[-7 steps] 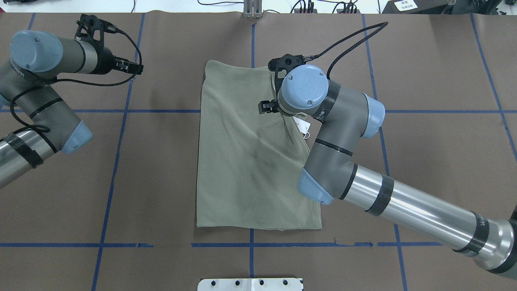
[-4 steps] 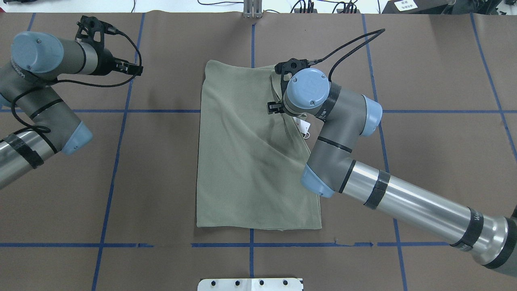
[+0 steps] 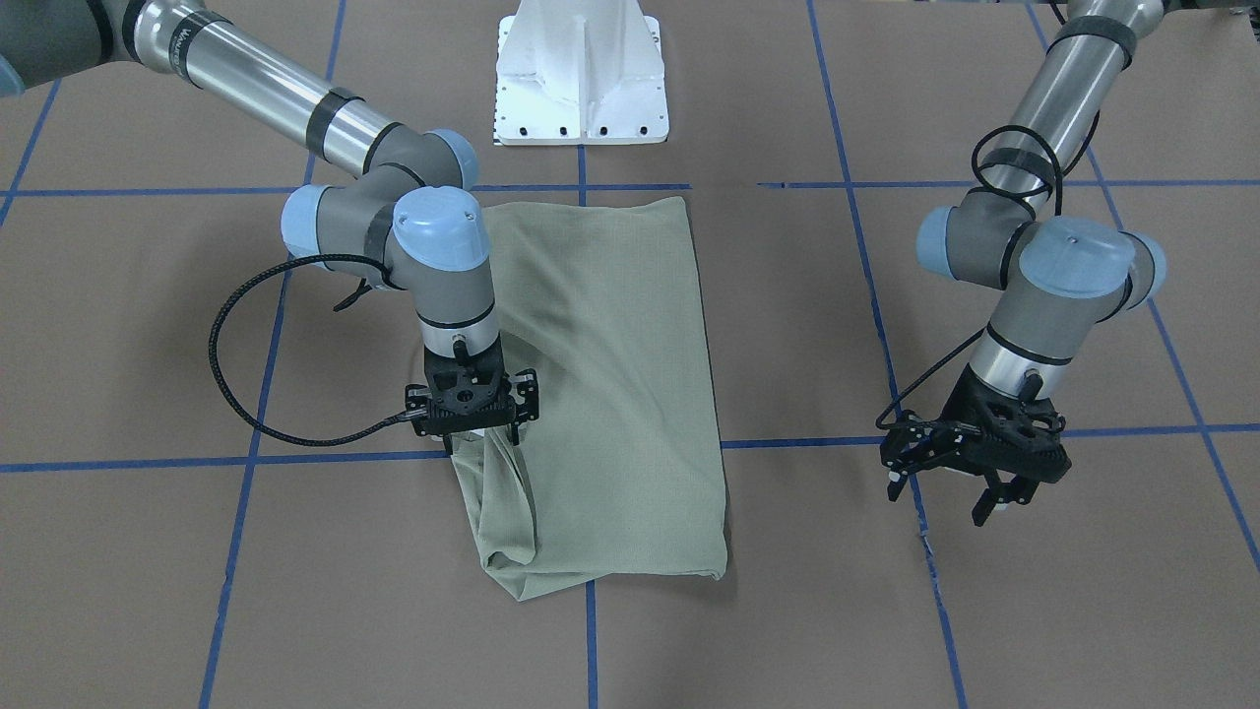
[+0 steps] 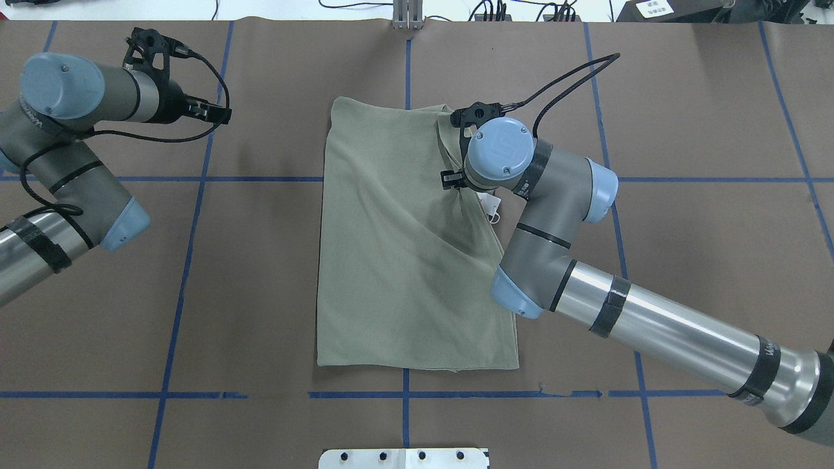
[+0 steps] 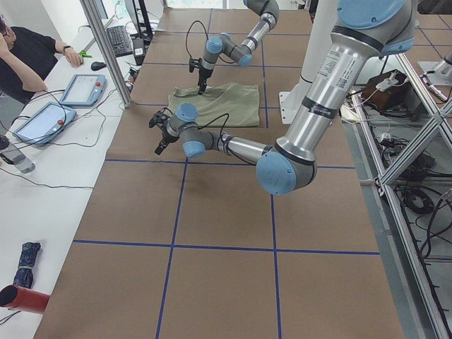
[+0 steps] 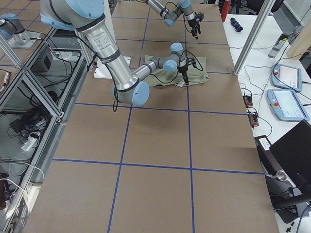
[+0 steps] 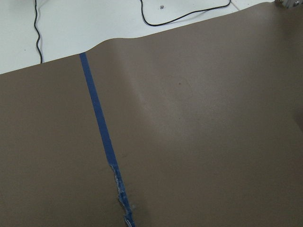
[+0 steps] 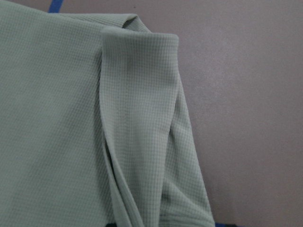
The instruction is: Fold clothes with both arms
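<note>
Brown, blue-taped table cover [image 4: 260, 293] under sage shirt [image 4: 391, 260]; white bench [image 5: 49, 219] alongside

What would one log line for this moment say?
right arm: jaws closing on shirt edge, edge at table level | left arm: jaws open, empty, away from shirt | shirt: partly folded on table
</note>
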Controlling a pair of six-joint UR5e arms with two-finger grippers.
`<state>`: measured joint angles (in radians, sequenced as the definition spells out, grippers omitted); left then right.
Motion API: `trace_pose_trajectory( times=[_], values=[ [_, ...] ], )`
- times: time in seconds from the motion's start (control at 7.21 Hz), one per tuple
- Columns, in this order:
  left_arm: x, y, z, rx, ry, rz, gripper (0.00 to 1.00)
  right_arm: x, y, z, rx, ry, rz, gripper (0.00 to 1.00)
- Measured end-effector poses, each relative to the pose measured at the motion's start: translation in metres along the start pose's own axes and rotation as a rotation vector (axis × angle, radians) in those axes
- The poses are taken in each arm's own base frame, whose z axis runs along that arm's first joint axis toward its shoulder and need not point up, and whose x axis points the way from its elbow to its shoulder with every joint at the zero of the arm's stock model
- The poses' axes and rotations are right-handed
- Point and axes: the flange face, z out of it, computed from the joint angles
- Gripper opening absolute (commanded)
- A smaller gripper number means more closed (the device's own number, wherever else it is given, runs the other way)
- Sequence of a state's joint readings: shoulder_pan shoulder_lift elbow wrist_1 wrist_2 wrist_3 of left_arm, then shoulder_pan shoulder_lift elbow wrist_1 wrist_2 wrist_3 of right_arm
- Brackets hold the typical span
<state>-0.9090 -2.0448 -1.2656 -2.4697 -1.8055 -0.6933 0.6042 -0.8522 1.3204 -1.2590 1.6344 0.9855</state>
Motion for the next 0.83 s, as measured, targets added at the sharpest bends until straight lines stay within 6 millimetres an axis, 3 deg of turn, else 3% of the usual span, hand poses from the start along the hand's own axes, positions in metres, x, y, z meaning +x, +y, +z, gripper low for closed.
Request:
trace_pose_trajectory(
  times=[0.28,0.56,0.69,0.83],
  values=[
    [0.002,0.001,0.000,-0.001,0.003,0.002,1.00,0.048,-0.002,-0.001,-0.010,0.057,-0.051,0.82],
    [0.008,0.002,0.000,0.005,0.017,-0.016,1.00,0.100,0.001,-0.006,-0.017,0.097,-0.100,0.92],
    [0.014,0.003,-0.001,0.012,0.031,-0.030,1.00,0.110,0.001,-0.008,-0.019,0.105,-0.103,0.99],
    [0.020,0.003,-0.003,0.017,0.046,-0.056,1.00,0.110,-0.003,-0.013,-0.015,0.093,-0.088,1.00]
  ],
)
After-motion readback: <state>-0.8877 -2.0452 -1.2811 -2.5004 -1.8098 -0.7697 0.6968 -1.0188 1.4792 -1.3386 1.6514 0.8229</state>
